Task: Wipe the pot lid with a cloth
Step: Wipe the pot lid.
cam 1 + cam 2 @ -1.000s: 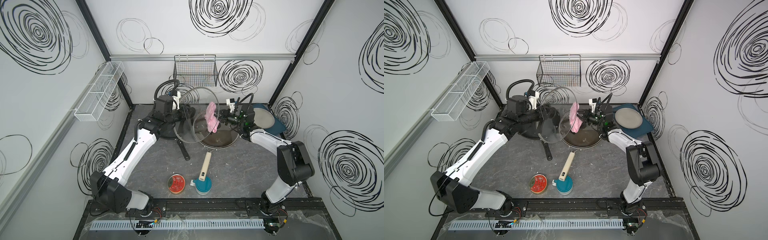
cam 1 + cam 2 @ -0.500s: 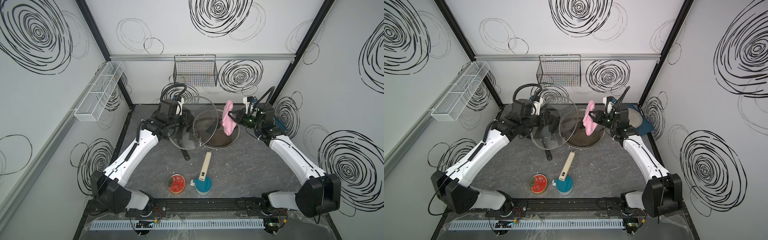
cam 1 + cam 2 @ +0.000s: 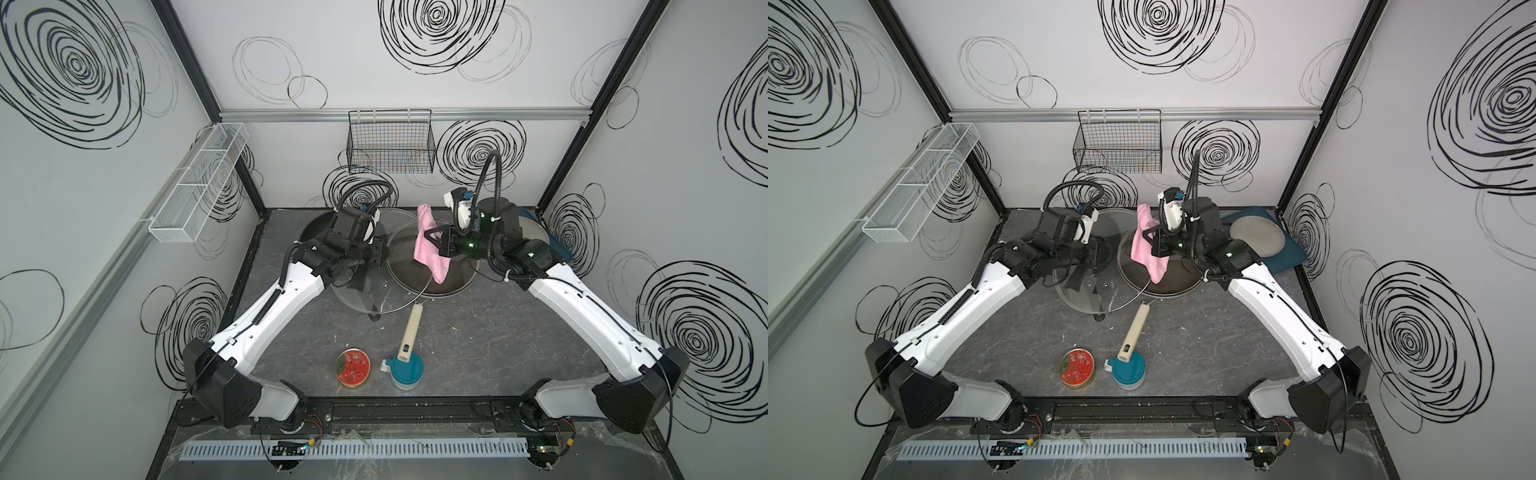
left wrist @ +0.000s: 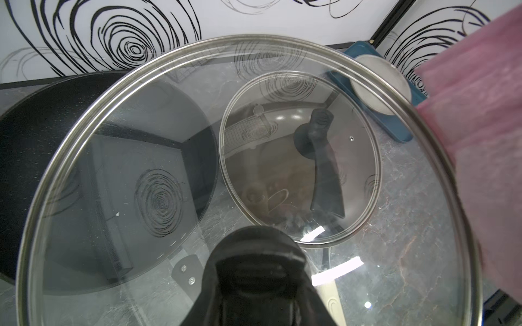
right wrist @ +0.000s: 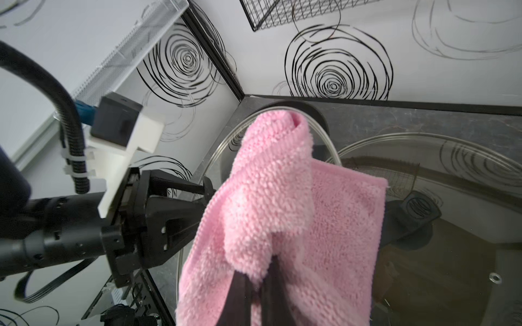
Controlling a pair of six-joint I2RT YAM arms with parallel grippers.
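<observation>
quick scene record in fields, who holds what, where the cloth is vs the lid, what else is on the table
left end effector: shut on the large glass lid, held tilted off the table
right end effector: shut on the pink cloth, cloth hanging down
cloth vs lid: at the held lid's rim; contact cannot be told
below the cloth: smaller glass lid sitting on a brown pan
front of table: red tin; teal-capped jar
</observation>
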